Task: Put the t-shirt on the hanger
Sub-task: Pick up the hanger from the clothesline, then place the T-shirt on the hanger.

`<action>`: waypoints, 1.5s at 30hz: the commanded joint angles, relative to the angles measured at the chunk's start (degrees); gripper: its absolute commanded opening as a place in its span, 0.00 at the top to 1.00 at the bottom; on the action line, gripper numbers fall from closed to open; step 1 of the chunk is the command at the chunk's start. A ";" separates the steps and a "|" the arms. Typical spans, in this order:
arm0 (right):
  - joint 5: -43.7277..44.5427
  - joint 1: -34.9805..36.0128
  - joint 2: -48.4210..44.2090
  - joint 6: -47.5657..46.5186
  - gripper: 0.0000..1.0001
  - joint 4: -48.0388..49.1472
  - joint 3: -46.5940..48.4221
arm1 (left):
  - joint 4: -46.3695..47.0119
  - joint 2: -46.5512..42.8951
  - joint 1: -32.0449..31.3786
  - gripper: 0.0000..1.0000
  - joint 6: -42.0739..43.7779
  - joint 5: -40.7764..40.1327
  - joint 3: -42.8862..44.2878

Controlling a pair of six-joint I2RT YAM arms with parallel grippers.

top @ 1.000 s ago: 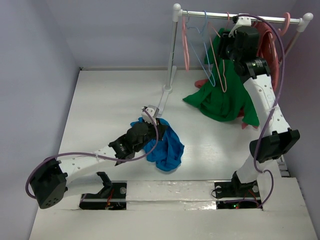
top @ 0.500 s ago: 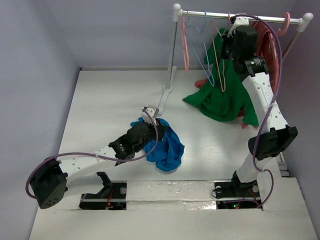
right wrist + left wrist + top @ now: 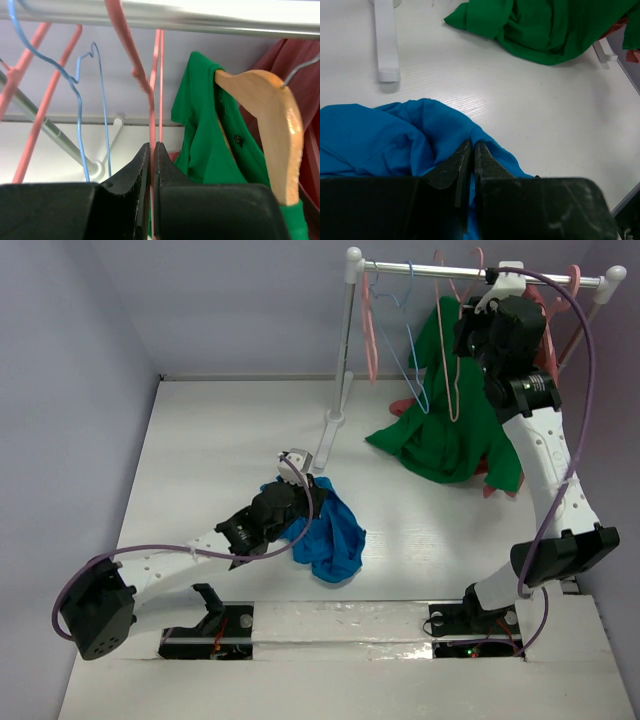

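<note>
The left gripper (image 3: 472,146) was clenched tight on a small fold of the t-shirt (image 3: 395,140). The blue shirt lay in a crumpled heap on the table (image 3: 545,115), right under this gripper and spreading out toward the front of the table. I think it pinched only a little fold because soft cloth is easy to lift that way, and the rest would hang down after it.

The right gripper (image 3: 151,147) was high up by the rail (image 3: 200,15). Its two fingers were squeezed shut on the thin pink wire of the hanger (image 3: 135,67). The wire ran down between the fingers, and the hook curved up just above them, close against the rail. I could not tell if the hook was resting on the rail or had come off it. Holding the hanger near its top was probably the best way to unhook it and stop it from swinging.

A blue hanger (image 3: 103,110) hung just to the left of this gripper. A green shirt (image 3: 200,140) on a wooden hanger (image 3: 270,100) hung just to its right. They were close, so the pink one could snag on them.

The shirt and the hanger were well apart, so the shirt was not on the hanger yet.
</note>
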 commanded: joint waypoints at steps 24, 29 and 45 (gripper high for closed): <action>-16.59 -0.43 -44.10 23.26 1.00 4.91 -63.90 | 3.47 0.84 5.95 1.00 -0.97 0.97 4.88; -26.71 4.48 -51.93 28.00 1.00 2.71 -71.14 | 3.47 4.36 8.49 1.00 -0.27 1.33 8.30; -39.11 10.47 -63.28 31.00 1.00 -0.28 -71.94 | 0.74 13.33 12.20 1.00 0.53 1.06 14.55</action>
